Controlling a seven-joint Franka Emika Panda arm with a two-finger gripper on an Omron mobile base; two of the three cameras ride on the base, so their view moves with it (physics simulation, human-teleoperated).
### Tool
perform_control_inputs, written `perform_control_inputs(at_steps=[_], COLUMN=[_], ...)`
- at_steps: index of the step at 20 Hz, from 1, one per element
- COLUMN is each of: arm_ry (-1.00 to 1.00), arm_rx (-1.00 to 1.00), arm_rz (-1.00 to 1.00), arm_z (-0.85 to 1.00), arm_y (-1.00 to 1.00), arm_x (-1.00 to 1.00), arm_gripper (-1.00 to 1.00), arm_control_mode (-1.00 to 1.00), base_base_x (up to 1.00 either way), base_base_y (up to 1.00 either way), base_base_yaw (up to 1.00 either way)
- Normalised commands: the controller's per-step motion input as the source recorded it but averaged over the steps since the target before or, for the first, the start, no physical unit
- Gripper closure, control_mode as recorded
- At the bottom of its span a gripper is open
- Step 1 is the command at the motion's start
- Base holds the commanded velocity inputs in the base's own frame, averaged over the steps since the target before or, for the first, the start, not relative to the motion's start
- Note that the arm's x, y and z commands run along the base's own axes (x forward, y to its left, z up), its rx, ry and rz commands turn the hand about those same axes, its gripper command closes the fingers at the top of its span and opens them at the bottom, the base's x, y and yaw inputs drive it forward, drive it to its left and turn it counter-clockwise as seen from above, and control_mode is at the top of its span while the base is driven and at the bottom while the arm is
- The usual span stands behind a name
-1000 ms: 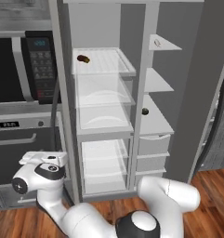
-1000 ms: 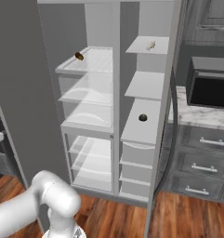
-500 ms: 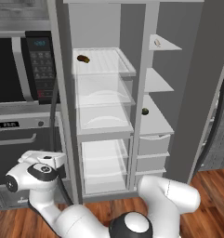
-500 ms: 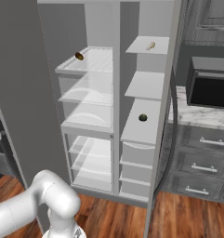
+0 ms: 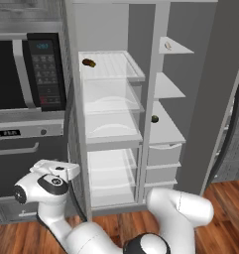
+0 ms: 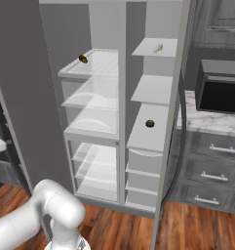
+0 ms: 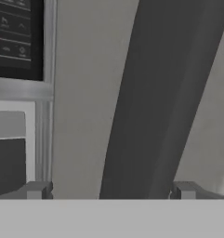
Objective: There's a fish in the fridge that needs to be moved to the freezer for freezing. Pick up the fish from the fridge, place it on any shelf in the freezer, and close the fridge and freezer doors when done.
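Low at the left edge of the open fridge (image 5: 113, 129), beside the microwave (image 5: 27, 69), the hand (image 7: 111, 191) stands wide open and empty before a dark door handle (image 7: 150, 102), partly cut off, while the fish (image 5: 167, 46) lies on the freezer's top shelf (image 5: 178, 49).

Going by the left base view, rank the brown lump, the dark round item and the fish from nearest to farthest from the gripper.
Gripper, low left:
1. Dark round item, narrow section's lower shelf.
2. Brown lump, top glass shelf; close to item 1, order uncertain.
3. Fish, narrow section's top shelf, far right.
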Motion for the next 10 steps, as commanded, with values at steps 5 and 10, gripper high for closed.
perform_control_inputs(at_steps=[5,10], arm_ry=[0.0,-0.01], arm_rx=[0.0,0.0], arm_rz=[-0.03,-0.05], arm_z=[0.0,0.0], arm_y=[-0.95,-0.98], arm_x=[0.02,0.0], arm_gripper=[-1.0,-1.0], arm_control_mode=[-1.0,-1.0], base_base_x=[0.0,0.0], base_base_y=[0.0,0.0], base_base_yaw=[0.0,0.0])
